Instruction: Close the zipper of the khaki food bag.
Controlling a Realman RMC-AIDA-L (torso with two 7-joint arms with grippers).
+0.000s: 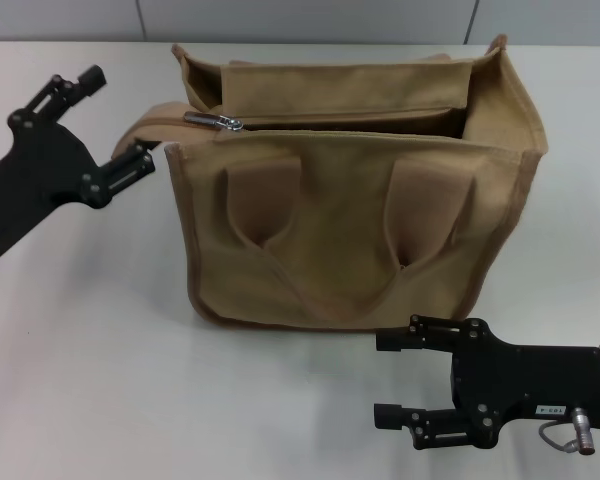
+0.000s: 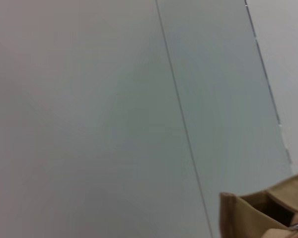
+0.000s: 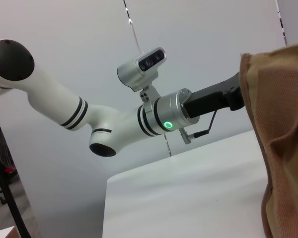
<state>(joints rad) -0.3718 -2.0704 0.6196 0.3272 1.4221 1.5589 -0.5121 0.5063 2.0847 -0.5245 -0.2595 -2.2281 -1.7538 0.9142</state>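
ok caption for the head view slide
Khaki food bag on white table, zipper unclosed; left gripper and right gripper open beside it.

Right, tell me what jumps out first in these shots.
The khaki food bag dominates, standing mid-table with its top gaping and the zipper pull parked at its left end. The left gripper hangs open beside that end. The right gripper waits open near the bag's front.

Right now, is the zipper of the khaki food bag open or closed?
Open. The silver pull tab sits at the left end of the zipper, and a dark gap shows inside the khaki food bag.
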